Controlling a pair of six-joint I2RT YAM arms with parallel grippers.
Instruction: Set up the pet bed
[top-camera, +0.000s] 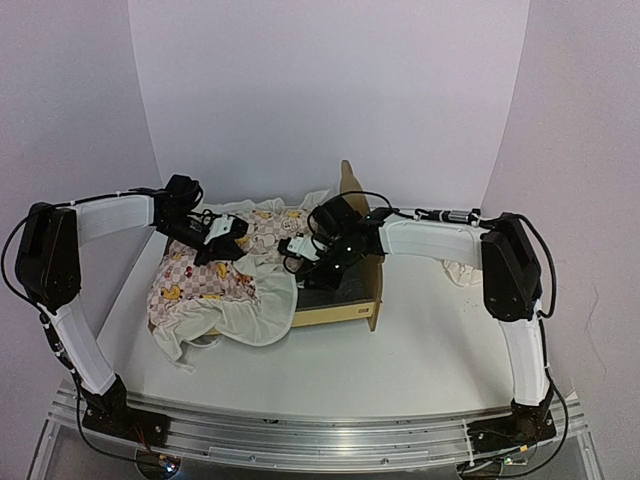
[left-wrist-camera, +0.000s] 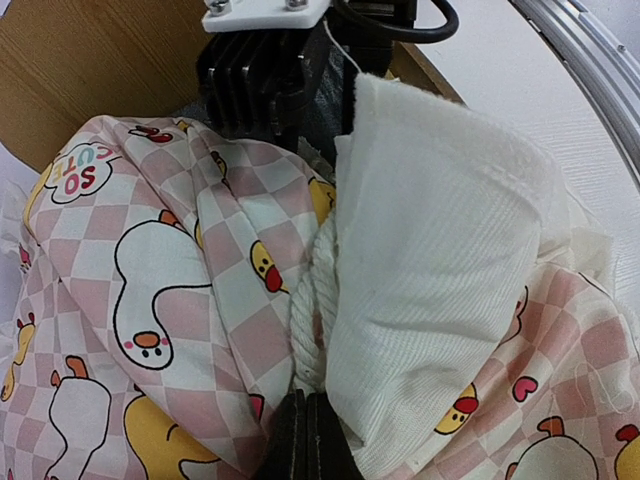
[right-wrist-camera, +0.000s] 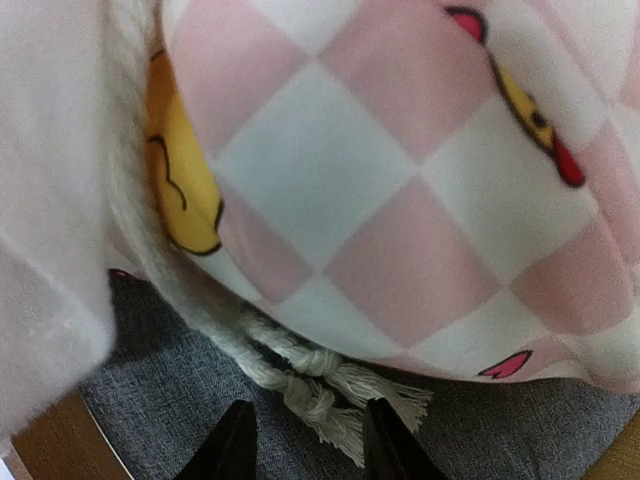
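The bed (top-camera: 335, 314) stood on the counter (top-camera: 420, 370) between the two arms, with its headboard (top-camera: 347, 182) at the right end. The quilt (top-camera: 215, 285) lay bunched over the bed's left side. Most of it lay on the bed and some hung over the front, with the cream underside turned up, so it was not spread flat.

The left fingers (left-wrist-camera: 305, 440), over the middle of the bed, were clamped tight on a gathered fold of the quilt beside its twisted cream cord (right-wrist-camera: 310, 385). That grip seemed meant to hold the cloth off the frame so it could be pulled across the bed.

The right fingers (top-camera: 312, 280) hung low over the inside of the bed, just above the grey base (right-wrist-camera: 150, 395). They stood narrowly apart and held nothing. The frayed, knotted end of the cord lay just in front of the gap between them, with the quilt's checked edge just beyond it. They looked placed to take that corner, since the loose end was the easiest part to pinch.

The task seemed mid-way. The quilt partly overlapped the bed but hid much of the base in a heap. The next move probably needed both grips on separate edges, drawn apart over the frame. One risk was that the thin cord could slip out of a pinch.
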